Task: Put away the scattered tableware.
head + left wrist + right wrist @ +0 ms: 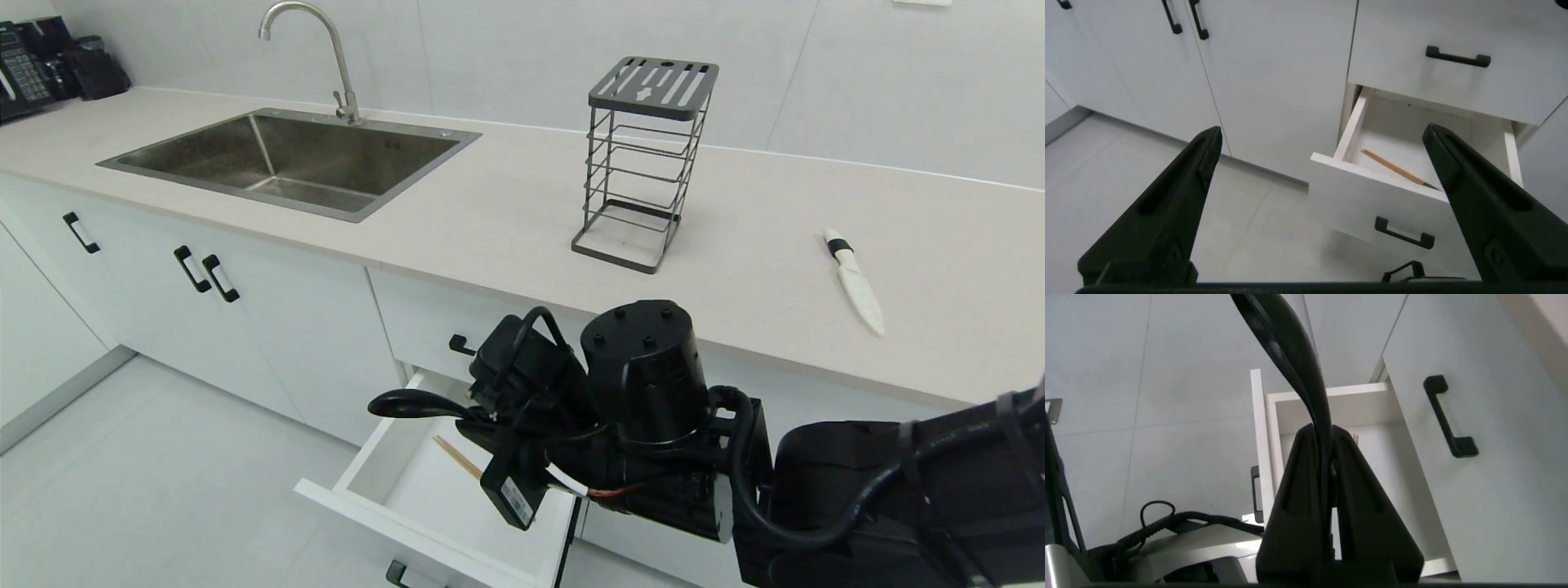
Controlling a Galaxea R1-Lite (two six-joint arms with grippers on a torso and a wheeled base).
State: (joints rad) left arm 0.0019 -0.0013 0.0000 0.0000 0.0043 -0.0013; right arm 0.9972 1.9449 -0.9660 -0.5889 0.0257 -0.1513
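My right gripper (pixel 482 411) hangs over the open white drawer (pixel 424 523) below the counter, shut on the handle of a black spoon (pixel 406 403) whose bowl points left. In the right wrist view the spoon (pixel 1286 351) sticks out from between the closed fingers (pixel 1327 498), above the drawer (pixel 1259 441). A pair of wooden chopsticks (pixel 457 457) lies inside the drawer. My left gripper (pixel 1323 208) is open, held off from the drawer front (pixel 1388 204), with the chopsticks (pixel 1396 169) in sight. A white knife (pixel 853 282) with a black band lies on the counter at the right.
A dark wire rack (pixel 645 163) stands on the counter behind the drawer. A steel sink (pixel 286 159) with a tap is at the left. Closed cabinet doors (pixel 196 269) and another drawer handle (pixel 1458 57) flank the open drawer.
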